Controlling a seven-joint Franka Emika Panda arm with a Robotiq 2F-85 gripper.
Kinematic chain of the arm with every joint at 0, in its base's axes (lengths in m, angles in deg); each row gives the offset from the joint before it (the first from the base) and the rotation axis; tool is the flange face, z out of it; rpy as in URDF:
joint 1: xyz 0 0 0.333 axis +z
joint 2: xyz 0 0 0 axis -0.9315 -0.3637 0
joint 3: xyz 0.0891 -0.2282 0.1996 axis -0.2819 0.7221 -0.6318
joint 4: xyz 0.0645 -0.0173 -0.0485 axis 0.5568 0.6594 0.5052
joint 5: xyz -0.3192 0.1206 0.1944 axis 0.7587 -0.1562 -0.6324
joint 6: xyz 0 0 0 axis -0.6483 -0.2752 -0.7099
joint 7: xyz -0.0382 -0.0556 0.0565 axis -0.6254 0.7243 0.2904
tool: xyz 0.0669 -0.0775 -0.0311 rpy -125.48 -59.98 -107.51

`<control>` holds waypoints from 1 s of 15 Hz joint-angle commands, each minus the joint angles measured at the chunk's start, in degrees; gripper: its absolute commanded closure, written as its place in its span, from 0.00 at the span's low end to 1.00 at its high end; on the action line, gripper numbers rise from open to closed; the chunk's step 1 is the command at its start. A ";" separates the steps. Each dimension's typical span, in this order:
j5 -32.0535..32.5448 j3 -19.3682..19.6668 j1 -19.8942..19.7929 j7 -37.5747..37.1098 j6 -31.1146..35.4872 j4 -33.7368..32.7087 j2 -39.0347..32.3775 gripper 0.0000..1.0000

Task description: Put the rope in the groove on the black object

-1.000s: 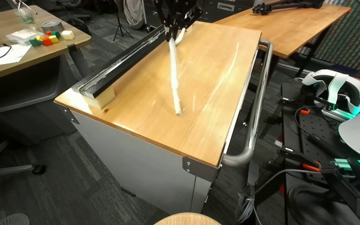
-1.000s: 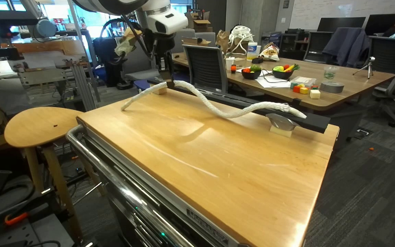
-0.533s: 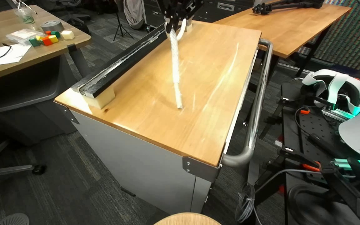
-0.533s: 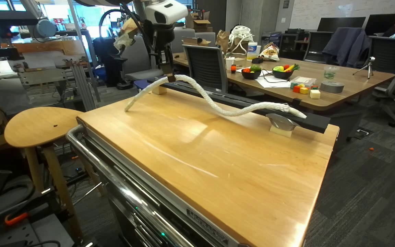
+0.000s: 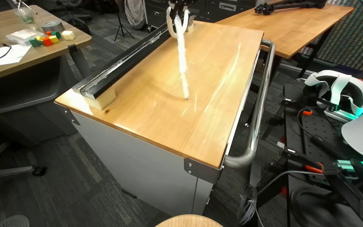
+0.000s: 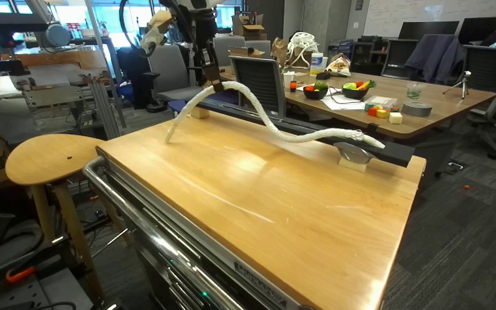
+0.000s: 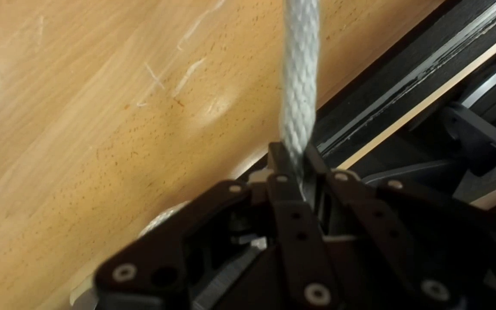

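Observation:
My gripper (image 6: 217, 86) is shut on the white rope (image 6: 254, 107) and holds it above the far side of the tabletop. In the wrist view, the gripper (image 7: 293, 150) pinches the rope (image 7: 302, 64) between its fingers. In an exterior view, one rope end rests on the right end of the black rail (image 6: 396, 156); the middle sags beside the rail. The free end hangs down from the gripper near the tabletop; I cannot tell whether it touches. The groove (image 7: 403, 84) runs along the rail's top as a light line. The held part is beside and above the rail.
The rail stands on pale blocks (image 6: 199, 113) on the wooden tabletop (image 6: 248, 193). A shiny metal piece (image 6: 352, 153) sits beside the rail's right end. A metal handle bar (image 5: 260, 110) runs along the table's side. A desk with bowls and blocks stands behind.
My gripper has risen with the rope still in it. The rope's arch is higher, and its free end has slid along the tabletop, rightward in both exterior views. The rail has not moved.

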 commanded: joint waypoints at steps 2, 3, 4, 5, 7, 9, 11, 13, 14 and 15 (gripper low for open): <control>6.19 -2.07 -2.09 -3.34 0.30 2.00 5.36 0.97; 7.70 -2.58 -2.42 -4.58 0.56 1.78 5.59 0.97; 8.67 -3.12 -2.55 -5.68 0.38 1.21 5.48 0.97; 10.33 -3.72 -2.83 -7.34 0.71 0.81 5.30 0.97; 13.39 -4.78 -3.22 -10.48 1.07 -0.15 4.82 0.97; 19.44 -5.87 -3.89 -13.83 2.26 -1.16 4.02 0.97; 25.16 -6.49 -4.52 -17.66 1.93 -3.00 2.90 0.97; 30.20 -6.67 -4.80 -20.24 0.79 -5.05 1.97 0.97; 31.85 -6.54 -4.75 -20.65 -0.04 -6.31 1.25 0.97; 33.20 -6.33 -4.61 -20.88 -0.66 -7.40 0.37 0.97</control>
